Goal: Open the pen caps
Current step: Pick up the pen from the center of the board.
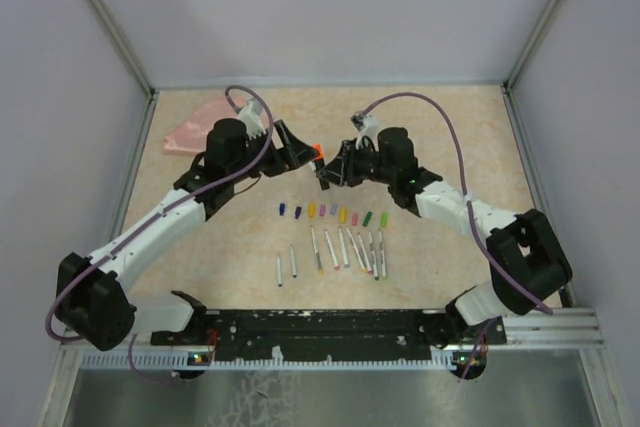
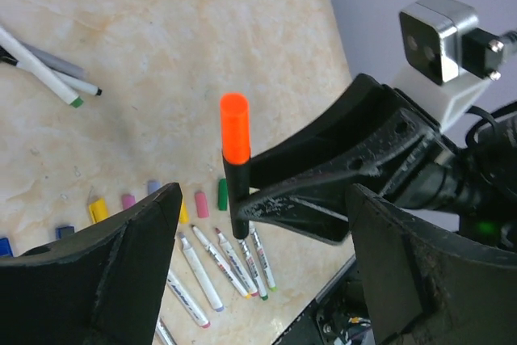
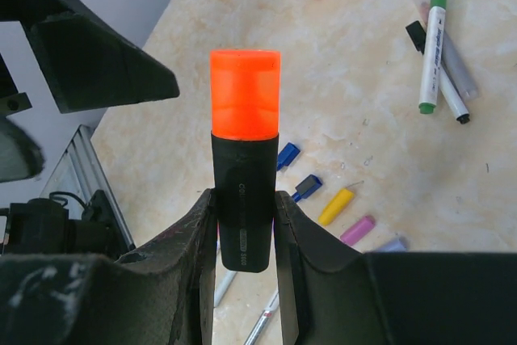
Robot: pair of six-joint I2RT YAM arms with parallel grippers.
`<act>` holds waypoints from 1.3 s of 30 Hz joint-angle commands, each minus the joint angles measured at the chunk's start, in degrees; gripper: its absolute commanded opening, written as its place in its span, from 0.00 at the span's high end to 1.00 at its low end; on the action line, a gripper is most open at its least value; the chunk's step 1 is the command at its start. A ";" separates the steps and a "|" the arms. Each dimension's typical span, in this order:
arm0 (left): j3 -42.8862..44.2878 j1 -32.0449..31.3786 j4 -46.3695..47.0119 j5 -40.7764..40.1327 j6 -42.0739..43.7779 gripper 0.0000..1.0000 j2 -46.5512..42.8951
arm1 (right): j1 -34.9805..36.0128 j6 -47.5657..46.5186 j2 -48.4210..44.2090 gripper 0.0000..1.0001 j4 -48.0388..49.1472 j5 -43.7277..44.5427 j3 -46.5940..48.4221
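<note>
My right gripper (image 3: 245,224) is shut on the black barrel of a marker (image 3: 244,199), held upright above the table. An orange cap (image 3: 245,94) sits on the marker's top end. My left gripper (image 2: 258,268) is open wide, with the capped marker (image 2: 237,191) standing ahead between its fingers (image 2: 105,272) and touching neither. From above, the orange cap (image 1: 319,151) shows between the left gripper (image 1: 305,155) and the right gripper (image 1: 325,175). Several loose pen caps (image 1: 333,213) in blue, yellow, purple, pink and green lie in a row on the table.
Several uncapped white pens (image 1: 345,249) lie side by side below the row of caps. A pink pouch (image 1: 200,127) lies at the back left. A few more pens (image 3: 436,46) lie apart near the pouch side. Grey walls enclose the table on three sides.
</note>
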 commanded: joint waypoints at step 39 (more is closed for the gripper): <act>4.91 -3.94 -1.70 -7.43 7.05 1.00 3.55 | 5.17 -1.05 -4.63 0.48 1.88 -1.63 2.25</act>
